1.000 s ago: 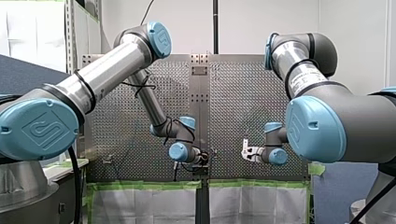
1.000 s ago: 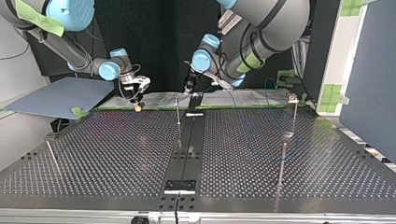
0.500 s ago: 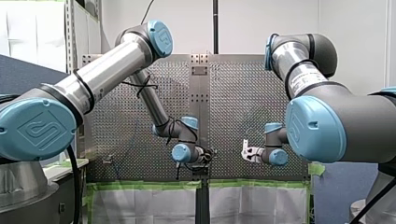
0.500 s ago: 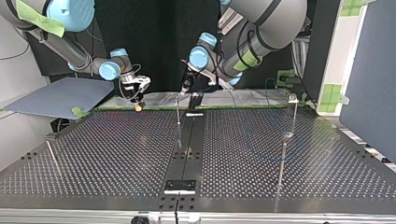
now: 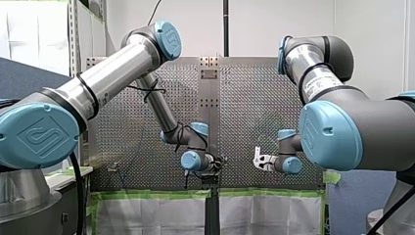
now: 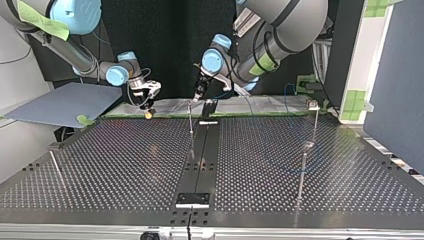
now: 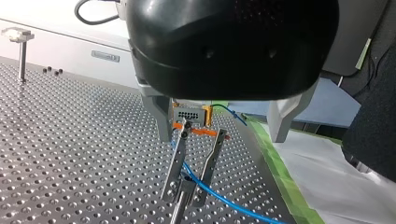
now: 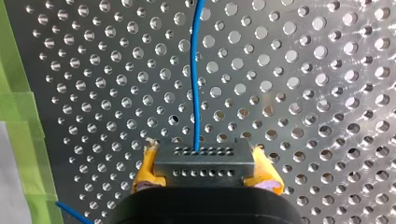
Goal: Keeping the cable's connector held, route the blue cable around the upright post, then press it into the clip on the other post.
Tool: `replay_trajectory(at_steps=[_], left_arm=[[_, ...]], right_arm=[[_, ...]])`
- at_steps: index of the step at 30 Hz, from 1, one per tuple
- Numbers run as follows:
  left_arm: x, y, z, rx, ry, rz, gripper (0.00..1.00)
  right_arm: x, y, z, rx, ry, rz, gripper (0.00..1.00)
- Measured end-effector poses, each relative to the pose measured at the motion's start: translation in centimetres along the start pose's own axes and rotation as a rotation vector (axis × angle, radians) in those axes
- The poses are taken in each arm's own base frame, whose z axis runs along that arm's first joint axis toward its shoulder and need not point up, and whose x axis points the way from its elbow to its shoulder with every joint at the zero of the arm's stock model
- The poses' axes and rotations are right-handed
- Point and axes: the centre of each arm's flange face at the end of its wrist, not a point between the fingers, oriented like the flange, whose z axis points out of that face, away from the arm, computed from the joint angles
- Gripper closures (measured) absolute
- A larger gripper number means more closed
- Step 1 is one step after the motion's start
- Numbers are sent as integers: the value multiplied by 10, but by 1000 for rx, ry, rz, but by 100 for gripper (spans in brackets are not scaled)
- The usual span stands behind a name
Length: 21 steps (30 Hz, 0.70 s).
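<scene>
One blue cable (image 8: 195,74) runs straight ahead — from the connector (image 8: 204,161).

A thin upright post (image 6: 190,120) is standing between my left claw's (image 7: 184,199) fingers. A near post (image 6: 301,170) and a far post (image 6: 315,122) are obstructing the top view's right; the surface (image 6: 250,150) between is lying open.

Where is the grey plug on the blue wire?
At the top view's left, the connector sits clamped between my right gripper's yellow-padded fingers over the perforated table.
</scene>
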Motion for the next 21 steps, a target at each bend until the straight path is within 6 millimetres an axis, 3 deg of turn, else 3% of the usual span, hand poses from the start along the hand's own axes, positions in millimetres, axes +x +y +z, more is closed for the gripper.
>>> replay_trajectory(at_steps=[21], left_arm=[[-3,-1,-1,-19,-3,5,0]], right_arm=[[-3,5,-1,-8,-6,4,100]])
